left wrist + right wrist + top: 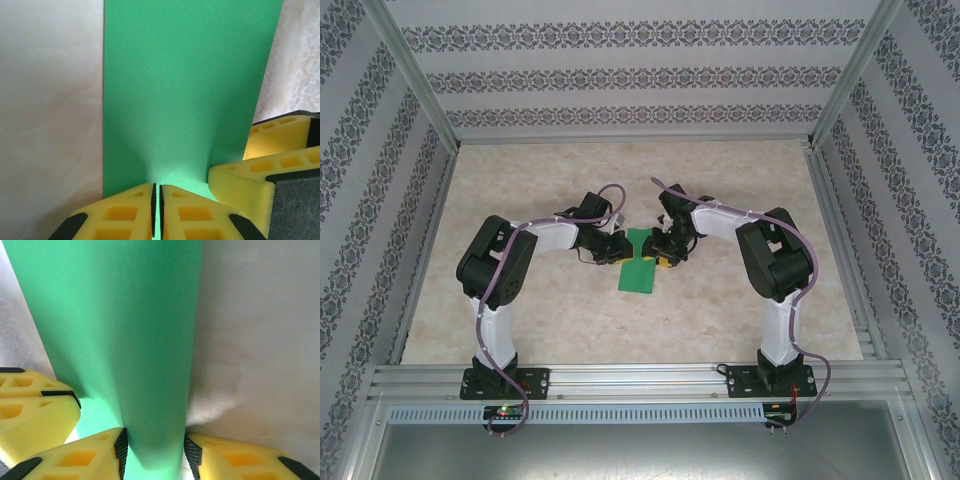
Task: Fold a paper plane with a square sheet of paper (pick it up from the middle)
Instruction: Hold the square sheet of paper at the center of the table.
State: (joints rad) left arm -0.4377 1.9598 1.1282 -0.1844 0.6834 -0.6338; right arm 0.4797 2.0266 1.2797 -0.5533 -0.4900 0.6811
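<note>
While the left hand pinches nearly shut on the 9 o'clock side of the green sheet, the right hand, at its 3 o'clock, clasps the humped paper half-open; sheet runs 12-to-6.

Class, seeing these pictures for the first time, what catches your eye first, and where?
The square sheet of paper, bright green, sits in the middle of the table. The left gripper pinches its edge, yellow fingers nearly touching; the right gripper clasps a bowed ridge of it.
</note>
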